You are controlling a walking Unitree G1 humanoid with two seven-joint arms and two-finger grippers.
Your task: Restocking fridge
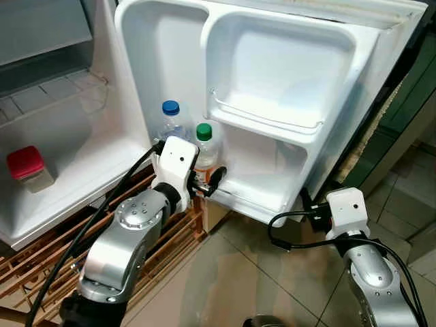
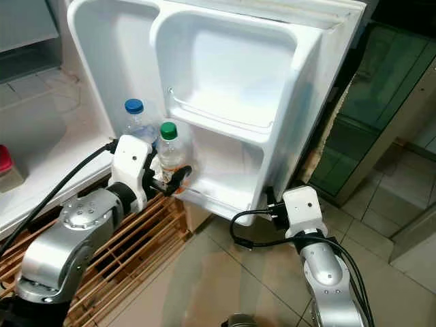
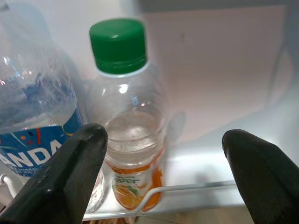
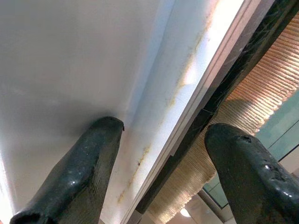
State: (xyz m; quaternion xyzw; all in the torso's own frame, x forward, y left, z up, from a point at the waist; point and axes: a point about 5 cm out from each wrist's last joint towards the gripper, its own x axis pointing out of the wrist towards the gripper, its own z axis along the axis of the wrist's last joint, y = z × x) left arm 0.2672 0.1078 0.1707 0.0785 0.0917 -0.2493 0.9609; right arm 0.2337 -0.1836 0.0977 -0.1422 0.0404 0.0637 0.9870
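Reaching into the lowest door shelf [image 1: 262, 197], the left gripper [image 1: 206, 185] spreads its fingers unclenched just near the green-capped bottle [image 1: 204, 146], with the blue-capped bottle [image 1: 170, 122] to its left and bare shelf to its right. Right gripper [image 4: 161, 168], fingers apart, straddles the door's outer edge [image 4: 205, 84].

1. The fridge door [image 1: 286, 88] before me is white inside.
2. One bottle [image 1: 206, 146] has a green cap and orange label.
3. The other bottle [image 1: 170, 122] has a blue cap.
4. A jar [image 1: 27, 169] has a red lid.
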